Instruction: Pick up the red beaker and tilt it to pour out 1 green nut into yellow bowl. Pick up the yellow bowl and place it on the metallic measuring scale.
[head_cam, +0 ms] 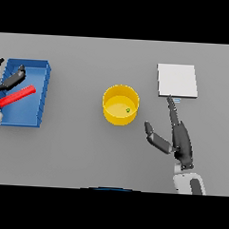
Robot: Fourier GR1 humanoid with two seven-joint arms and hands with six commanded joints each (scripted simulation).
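Observation:
The yellow bowl [120,105] stands upright at the table's middle with one small green nut [127,110] inside it. The red beaker [16,96] lies tilted over the blue tray [40,69] at the far left, and my left hand [4,84] is open and has let go of it. The metallic measuring scale [177,80], a pale square plate, sits at the right back. My right hand [179,139] is open just in front of the scale and to the right of the bowl, apart from both, fingers straight and thumb spread toward the bowl.
The blue tray is a shallow rectangular bin along the left edge. Bare grey table lies between the tray, the bowl and the scale, and across the whole front.

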